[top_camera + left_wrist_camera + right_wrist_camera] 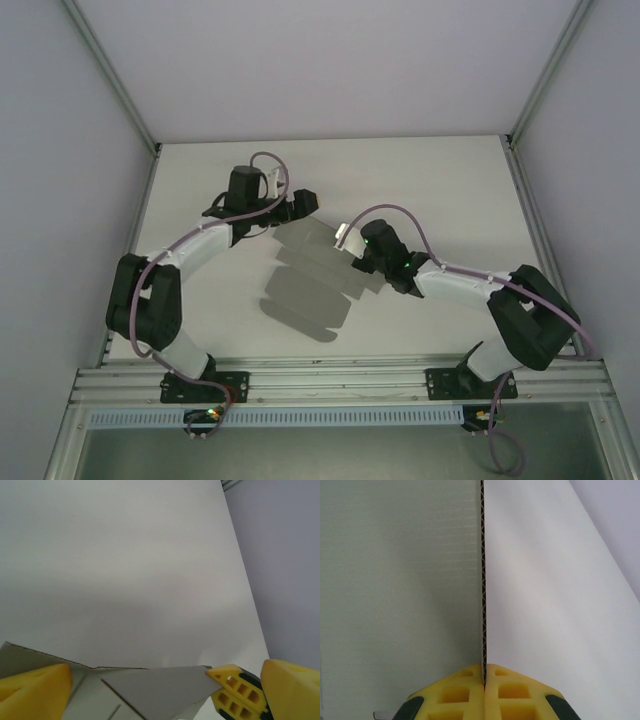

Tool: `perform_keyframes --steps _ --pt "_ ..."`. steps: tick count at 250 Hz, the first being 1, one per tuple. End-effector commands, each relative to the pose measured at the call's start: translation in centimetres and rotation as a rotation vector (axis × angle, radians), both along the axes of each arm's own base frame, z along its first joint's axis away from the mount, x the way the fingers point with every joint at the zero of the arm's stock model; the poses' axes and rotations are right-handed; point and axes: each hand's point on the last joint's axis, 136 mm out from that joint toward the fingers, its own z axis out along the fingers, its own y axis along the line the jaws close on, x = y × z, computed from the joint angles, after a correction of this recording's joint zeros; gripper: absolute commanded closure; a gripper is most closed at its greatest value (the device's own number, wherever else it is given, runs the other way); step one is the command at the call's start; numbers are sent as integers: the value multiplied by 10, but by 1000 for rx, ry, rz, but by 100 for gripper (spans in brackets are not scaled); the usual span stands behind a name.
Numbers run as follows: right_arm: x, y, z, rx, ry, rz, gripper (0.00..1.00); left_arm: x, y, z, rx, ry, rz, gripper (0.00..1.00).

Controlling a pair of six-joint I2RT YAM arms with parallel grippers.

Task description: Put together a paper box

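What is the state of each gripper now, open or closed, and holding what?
The left gripper is open; the paper box lies between its fingers, unclamped.
The right gripper is closed on an edge of the paper box.

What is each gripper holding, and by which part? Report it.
Right gripper: the flat grey corrugated cardboard sheet, pinched at its edge between shut fingers. Left gripper: open astride a flap, clamping nothing.

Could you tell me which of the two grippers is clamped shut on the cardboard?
The right gripper: its yellow fingers pinch the paper box by its edge, whereas the left gripper has its fingers wide apart.
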Motion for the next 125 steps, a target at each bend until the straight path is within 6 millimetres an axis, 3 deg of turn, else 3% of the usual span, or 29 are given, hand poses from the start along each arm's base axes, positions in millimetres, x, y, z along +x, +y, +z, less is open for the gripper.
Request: perform_keyframes --steps 1,81,125 --pt "-6 16 18 53 -24 83 100 6 -7 0 -6 -3 -27 9" --pt "1 6 16 34 -38 16 100 1 -7 -1 12 -14 -62 47" --pt "11 2 31 84 -86 -53 100 -17 -8 -11 89 -3 -59 66"
